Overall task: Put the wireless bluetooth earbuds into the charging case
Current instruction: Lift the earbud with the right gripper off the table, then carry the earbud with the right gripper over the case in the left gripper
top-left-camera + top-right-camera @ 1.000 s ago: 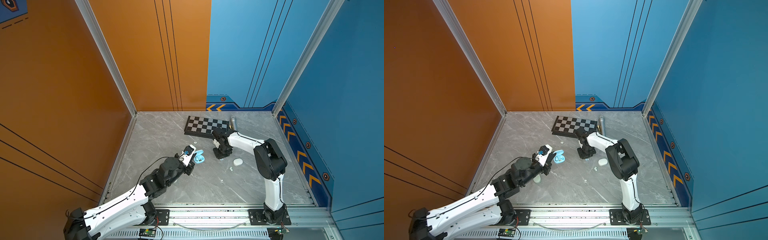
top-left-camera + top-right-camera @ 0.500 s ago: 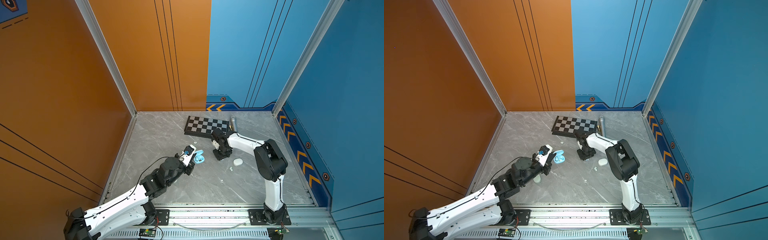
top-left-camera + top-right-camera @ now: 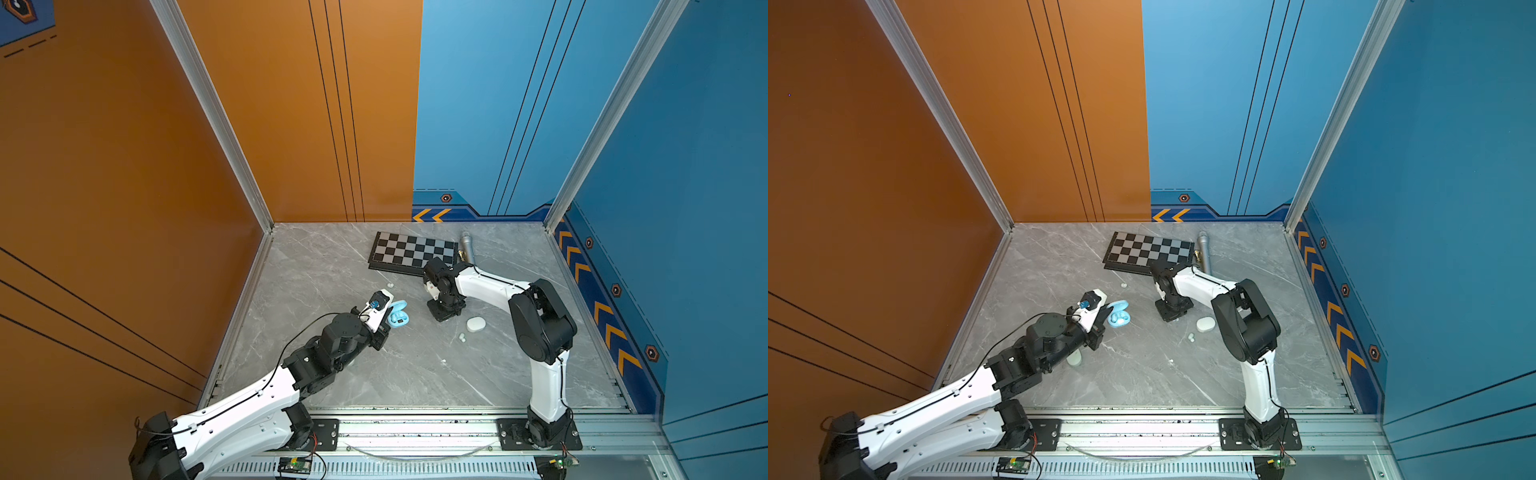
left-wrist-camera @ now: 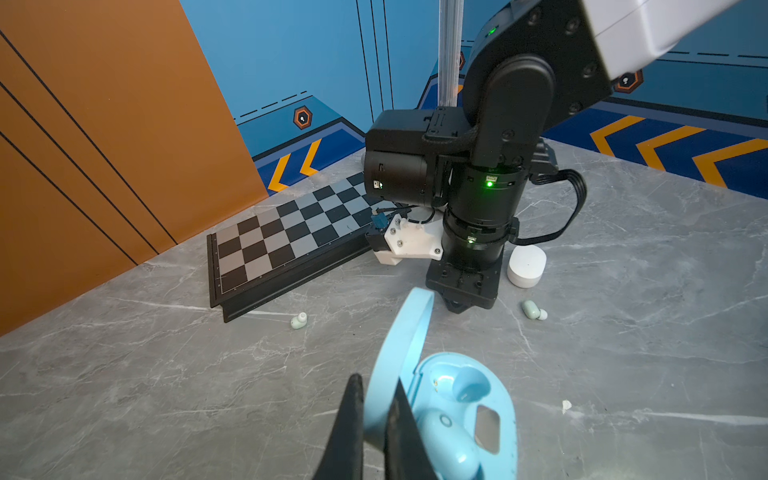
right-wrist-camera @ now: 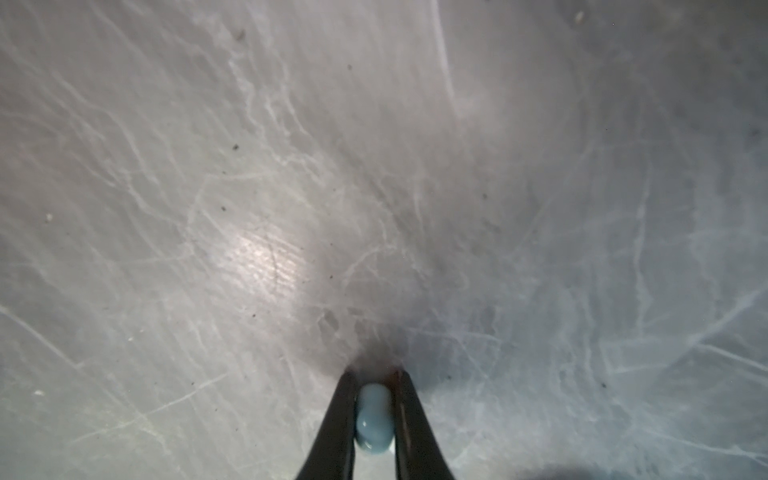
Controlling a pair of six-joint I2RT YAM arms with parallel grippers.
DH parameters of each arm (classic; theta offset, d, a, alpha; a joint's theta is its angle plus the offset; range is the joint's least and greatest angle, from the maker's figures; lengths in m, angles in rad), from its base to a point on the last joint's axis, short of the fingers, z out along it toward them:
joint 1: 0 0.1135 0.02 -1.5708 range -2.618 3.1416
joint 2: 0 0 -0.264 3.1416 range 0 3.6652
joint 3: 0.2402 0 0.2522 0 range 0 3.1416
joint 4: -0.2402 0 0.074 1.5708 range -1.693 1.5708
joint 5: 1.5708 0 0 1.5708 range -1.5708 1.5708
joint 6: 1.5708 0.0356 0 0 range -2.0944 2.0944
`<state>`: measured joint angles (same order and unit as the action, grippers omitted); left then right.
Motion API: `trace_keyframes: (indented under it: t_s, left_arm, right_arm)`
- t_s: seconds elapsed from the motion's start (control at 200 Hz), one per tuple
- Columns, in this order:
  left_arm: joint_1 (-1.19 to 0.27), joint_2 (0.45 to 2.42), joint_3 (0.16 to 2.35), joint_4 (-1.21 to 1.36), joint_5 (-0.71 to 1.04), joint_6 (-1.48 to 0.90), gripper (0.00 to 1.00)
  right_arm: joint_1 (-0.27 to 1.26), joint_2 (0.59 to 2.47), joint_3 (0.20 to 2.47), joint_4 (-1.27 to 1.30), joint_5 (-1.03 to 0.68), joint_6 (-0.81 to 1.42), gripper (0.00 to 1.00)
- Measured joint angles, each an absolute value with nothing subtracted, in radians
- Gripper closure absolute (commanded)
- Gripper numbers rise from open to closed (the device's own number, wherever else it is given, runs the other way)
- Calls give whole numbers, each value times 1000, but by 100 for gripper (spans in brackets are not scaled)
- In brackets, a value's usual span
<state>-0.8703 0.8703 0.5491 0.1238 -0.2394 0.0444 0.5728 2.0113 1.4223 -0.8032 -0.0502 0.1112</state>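
Note:
A light blue charging case (image 4: 465, 415) is held open well above the grey floor, also seen in both top views (image 3: 398, 319) (image 3: 1119, 318). My left gripper (image 4: 377, 380) is shut on its raised lid (image 4: 401, 345). One light blue earbud (image 4: 446, 442) sits in the case, and the socket (image 4: 469, 384) beside it is empty. My right gripper (image 5: 374, 374) points straight down at the floor right of the case (image 3: 446, 311). It is shut on a second light blue earbud (image 5: 374, 417).
A white case (image 3: 476, 324) and a mint earbud (image 4: 534, 310) lie just right of the right gripper. Another mint earbud (image 4: 299, 321) lies near the chessboard (image 3: 411, 251). A grey cylinder (image 3: 466, 247) rests at the back. A pale case (image 3: 1074, 359) shows under my left arm.
The right wrist has shifted only slightly over the same spot on the floor. The left arm and the blue case have not moved.

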Motion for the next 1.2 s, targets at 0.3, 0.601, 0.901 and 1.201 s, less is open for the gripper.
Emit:
trace_keyframes:
  t_s: [0.3, 0.601, 0.901, 1.201]
  left_arm:
    - [-868, 977, 549, 253, -198, 44, 100]
    - [-823, 1119, 561, 427, -116, 44, 100]
    - [-760, 1160, 607, 502, 14, 23, 100]
    - [-745, 1160, 616, 513, 97, -8, 100]
  right_arm:
    - [446, 1814, 1421, -803, -355, 157, 87]
    - [382, 1535, 1362, -801, -657, 213, 86]
    - [387, 1406, 1301, -754, -854, 291, 86]
    - [432, 1390, 1296, -654, -925, 355, 85]
